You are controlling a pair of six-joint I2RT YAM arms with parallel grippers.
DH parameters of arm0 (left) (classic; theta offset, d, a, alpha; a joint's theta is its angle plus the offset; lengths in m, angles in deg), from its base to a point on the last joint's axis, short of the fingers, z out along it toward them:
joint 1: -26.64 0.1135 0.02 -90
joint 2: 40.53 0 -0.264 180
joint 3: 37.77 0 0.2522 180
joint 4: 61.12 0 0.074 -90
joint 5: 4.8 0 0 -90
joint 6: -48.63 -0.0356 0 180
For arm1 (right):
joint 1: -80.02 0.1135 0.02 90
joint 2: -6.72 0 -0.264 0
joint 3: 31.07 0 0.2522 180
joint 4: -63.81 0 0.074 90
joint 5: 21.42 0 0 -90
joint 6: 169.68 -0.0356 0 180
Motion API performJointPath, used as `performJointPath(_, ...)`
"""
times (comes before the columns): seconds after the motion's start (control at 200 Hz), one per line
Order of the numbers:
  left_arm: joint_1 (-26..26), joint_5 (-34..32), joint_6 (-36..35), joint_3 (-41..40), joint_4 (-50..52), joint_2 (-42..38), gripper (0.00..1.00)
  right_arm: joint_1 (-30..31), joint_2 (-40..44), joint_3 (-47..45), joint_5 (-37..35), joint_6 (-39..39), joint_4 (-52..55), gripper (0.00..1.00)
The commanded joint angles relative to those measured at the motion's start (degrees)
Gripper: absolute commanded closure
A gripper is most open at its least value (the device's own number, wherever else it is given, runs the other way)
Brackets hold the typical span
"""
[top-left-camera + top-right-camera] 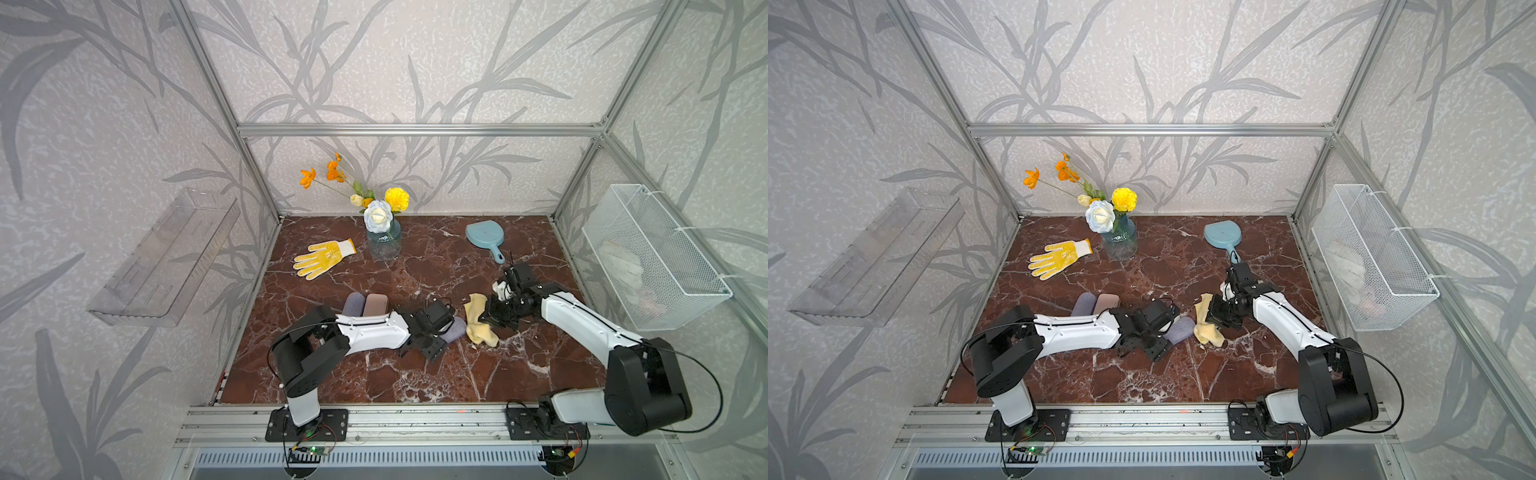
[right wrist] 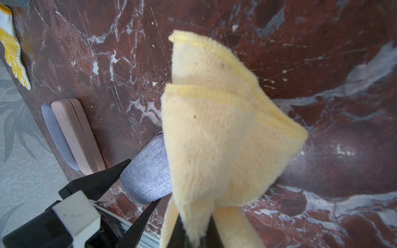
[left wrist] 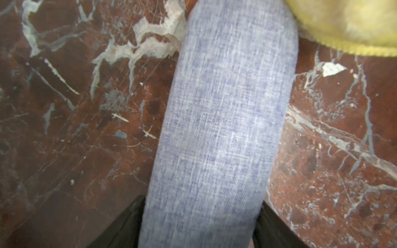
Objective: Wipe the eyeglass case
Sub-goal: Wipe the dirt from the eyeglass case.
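**Case on the marble btwn both arms, cloth in your R gripper**

You had the red marble table (image 1: 415, 374) under everything. On the L wall hung a clear plastic shelf (image 1: 166, 257). On the R wall hung a white wire basket (image 1: 611, 270) w/ smth pale inside, too blurred to name. Your L arm (image 1: 374, 332) and R arm (image 1: 582, 320) reached in from the front rail and met near the table's middle. At the back edge stood a glass vase of flowers (image 1: 383, 243). A yellow-dotted work glove (image 1: 322, 259) lay flat to the vase's L, and a blue dustpan (image 1: 484, 237) lay toward the back R, well apart from it.

The yellow cloth (image 2: 214, 139) hung folded from your R gripper (image 2: 194, 233), whose jaws were pressed together, pinching one bunched end. Its loose folds sat just beside the far end of the eyeglass case (image 3: 221, 128); you couldn't tell if they touched. That case, blue-grey fabric, lay flat on the marble near the table's centre, pointing from your L arm toward the R one. A grey case (image 1: 352, 303) and a pink case (image 1: 375, 304) lay side by side, touching, behind your L arm.

Your L gripper (image 3: 203, 199) had a finger on each side of the eyeglass case's near end, close against it. Gripping or loose: couldn't tell.
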Motion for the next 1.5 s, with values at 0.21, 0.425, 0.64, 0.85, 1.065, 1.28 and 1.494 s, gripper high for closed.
performJointPath(0.21, -0.74, -1.96, -4.20, 3.08, 0.23, 2.15, 0.24, -0.38, 0.36, -0.85, 1.28, 0.21, -0.95, 1.00)
performJointPath(0.425, -0.74, -3.02, -4.96, 3.34, -0.19, 1.92, 0.24, -0.54, 0.45, -1.20, 1.26, 0.29, -0.95, 1.00)
performJointPath(0.64, -0.74, -2.25, -4.92, 3.37, -0.56, 0.71, 0.36, -0.88, 0.52, -1.12, 1.28, 0.59, -0.83, 1.00)
performJointPath(0.85, 3.55, 13.00, -0.30, 4.27, -0.10, 0.33, 0.74, -1.17, 2.76, 0.25, -10.06, 5.71, 6.35, 1.00)
performJointPath(1.065, 12.22, 39.05, 12.24, 1.46, -10.27, 4.08, 0.87, 3.28, 4.03, -0.79, -16.28, 4.86, 6.57, 1.00)
performJointPath(1.28, 14.84, 44.75, 15.75, -0.30, -12.26, 6.70, 0.97, 8.58, -2.29, -1.85, -13.31, -0.43, -2.18, 1.00)
performJointPath(1.494, 19.20, 47.05, 15.29, -2.71, -11.49, 10.48, 1.00, 8.75, -10.76, 3.84, -7.01, -0.42, -10.73, 1.00)
